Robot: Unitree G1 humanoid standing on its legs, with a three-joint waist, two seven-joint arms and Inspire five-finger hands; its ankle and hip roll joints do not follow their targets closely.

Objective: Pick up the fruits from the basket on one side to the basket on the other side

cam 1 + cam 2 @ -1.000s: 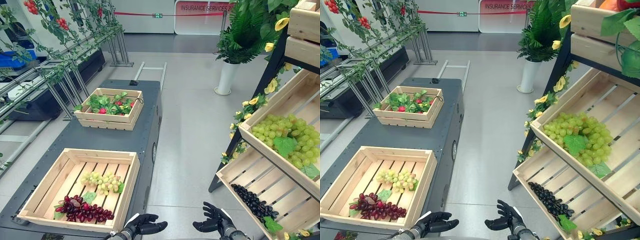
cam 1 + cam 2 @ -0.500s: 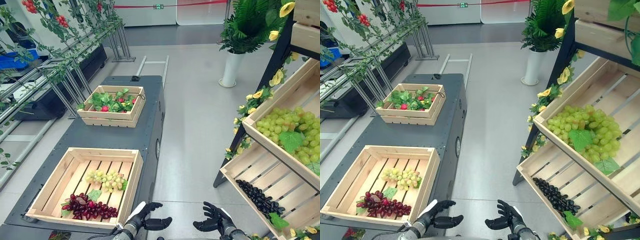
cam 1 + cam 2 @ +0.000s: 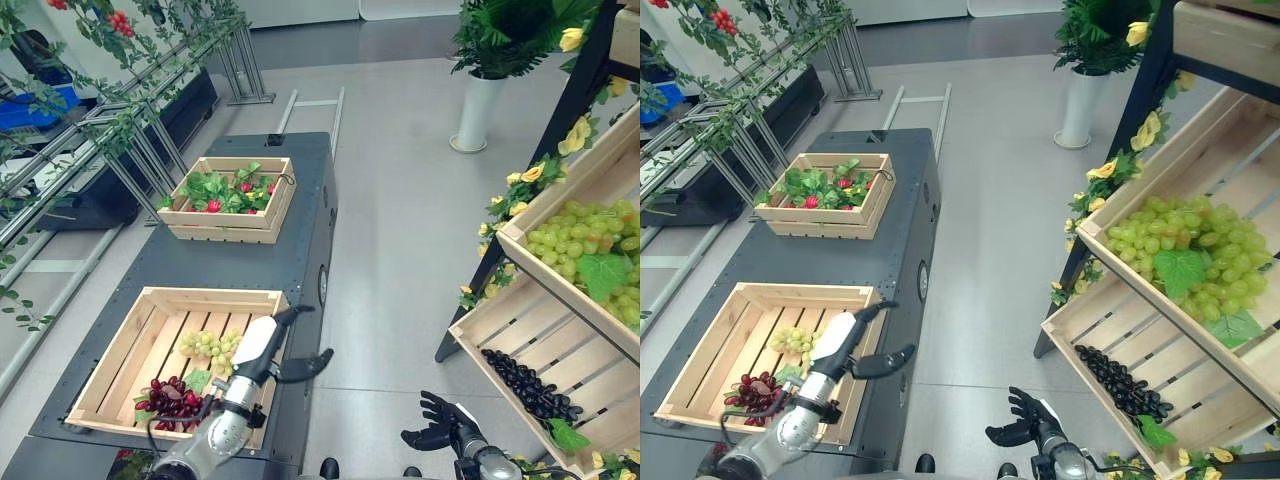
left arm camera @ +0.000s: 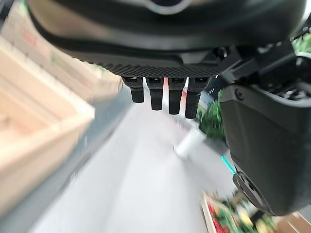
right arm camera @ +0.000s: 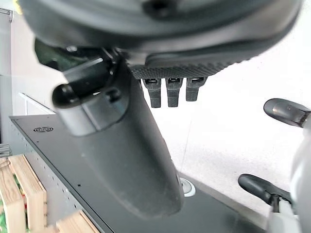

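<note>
On the dark cart stands a near wooden crate (image 3: 200, 296) holding a green grape bunch (image 3: 206, 345) and a red grape bunch (image 3: 170, 396). My left hand (image 3: 262, 348) is raised over this crate's right rim, fingers (image 4: 160, 96) straight and spread, nothing in it. Low by the floor to the right hangs my right hand (image 3: 440, 432), relaxed and holding nothing, its fingers (image 5: 167, 92) straight. A shelf on the right carries a crate of green grapes (image 3: 590, 245) above a crate of black grapes (image 3: 525, 380).
A second crate (image 3: 225, 232) with leafy greens and red fruit sits farther back on the cart (image 3: 250, 265). Metal racks with vines (image 3: 130, 130) line the left side. A white potted plant (image 3: 480, 90) stands beyond the shelf. Bare floor separates cart and shelf.
The camera has tilted downward. My left hand has risen from the bottom edge up and forward over the near crate's right rim. The right hand stays low.
</note>
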